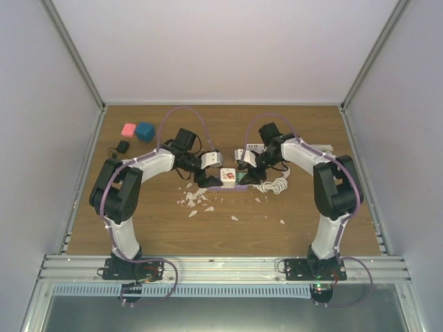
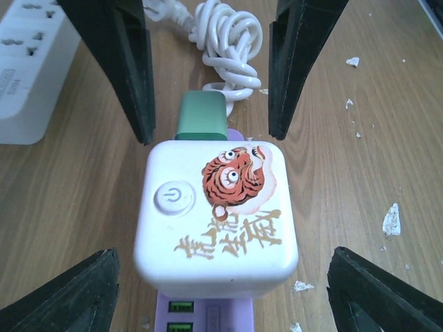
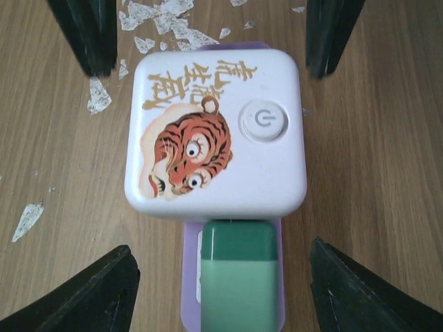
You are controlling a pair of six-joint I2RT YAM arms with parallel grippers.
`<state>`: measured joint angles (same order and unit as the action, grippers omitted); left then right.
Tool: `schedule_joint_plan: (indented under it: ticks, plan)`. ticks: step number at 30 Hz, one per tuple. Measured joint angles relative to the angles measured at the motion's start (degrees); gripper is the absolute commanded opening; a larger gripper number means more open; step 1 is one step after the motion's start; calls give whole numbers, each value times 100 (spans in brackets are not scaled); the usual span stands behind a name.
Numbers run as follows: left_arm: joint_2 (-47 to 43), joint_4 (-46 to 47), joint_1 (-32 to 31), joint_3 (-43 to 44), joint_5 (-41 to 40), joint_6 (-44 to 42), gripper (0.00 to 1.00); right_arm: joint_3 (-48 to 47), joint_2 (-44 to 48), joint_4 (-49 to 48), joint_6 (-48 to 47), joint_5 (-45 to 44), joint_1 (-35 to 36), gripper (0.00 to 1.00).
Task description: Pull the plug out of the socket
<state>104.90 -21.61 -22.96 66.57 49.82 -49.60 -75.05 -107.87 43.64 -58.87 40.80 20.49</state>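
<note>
Left wrist view: the left gripper [image 2: 208,137] is released, its fingertips flanking the green plug [image 2: 202,114] at twelve o'clock of the tiger socket cube [image 2: 216,214]. The right gripper [image 3: 209,72], likewise unclenched, straddles the cube. It should probably clamp first, then the plug is pulled straight out.

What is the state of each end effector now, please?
Left end effector: open, holding nothing.
Right end effector: open around the white socket cube, not touching it.
</note>
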Motion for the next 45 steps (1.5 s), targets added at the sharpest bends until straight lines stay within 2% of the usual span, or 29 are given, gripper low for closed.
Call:
schedule_joint_plan:
  ticks: [10,14,21,36,45]
  plan:
    - [313,229,-328,195,-251,-37,74,17,-76,-260,79,-94,101,48]
    - [348,260,-380,201,-282,-55,71,55,-90,-278,70,-155,105,48]
    - [376,254,-396,201,-345,-133,60,181,-98,-328,68,-219,105,47]
    - [369,234,-398,190,-407,-175,37,212,-175,-433,109,-278,103,28]
    - [361,197,-400,192,-466,-243,29,229,-173,-431,55,-278,68,20]
